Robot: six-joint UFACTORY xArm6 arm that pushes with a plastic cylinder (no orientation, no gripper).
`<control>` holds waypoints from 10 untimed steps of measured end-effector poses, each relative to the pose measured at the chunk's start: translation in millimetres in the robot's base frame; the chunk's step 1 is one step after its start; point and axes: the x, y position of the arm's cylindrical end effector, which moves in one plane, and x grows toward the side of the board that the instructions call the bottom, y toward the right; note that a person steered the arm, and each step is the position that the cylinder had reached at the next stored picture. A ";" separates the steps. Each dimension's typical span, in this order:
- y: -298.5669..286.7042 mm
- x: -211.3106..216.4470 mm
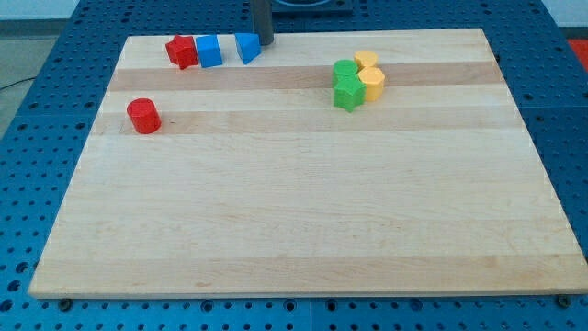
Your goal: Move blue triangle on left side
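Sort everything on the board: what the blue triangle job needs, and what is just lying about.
Job:
blue triangle, near the view's top
my tip, just to the triangle's right, touching or nearly so

Lying about:
blue cube
red star
red cylinder
two green blocks
two yellow blocks

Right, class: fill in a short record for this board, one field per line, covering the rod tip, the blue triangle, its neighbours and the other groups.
tip: my tip, at the blue triangle's right edge
target: blue triangle, near the view's top
left neighbours: blue cube, red star-like block
alone: red cylinder
cluster right: two green blocks, two yellow blocks
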 end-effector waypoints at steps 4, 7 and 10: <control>15.7 20.0; -14.7 20.0; -32.7 41.4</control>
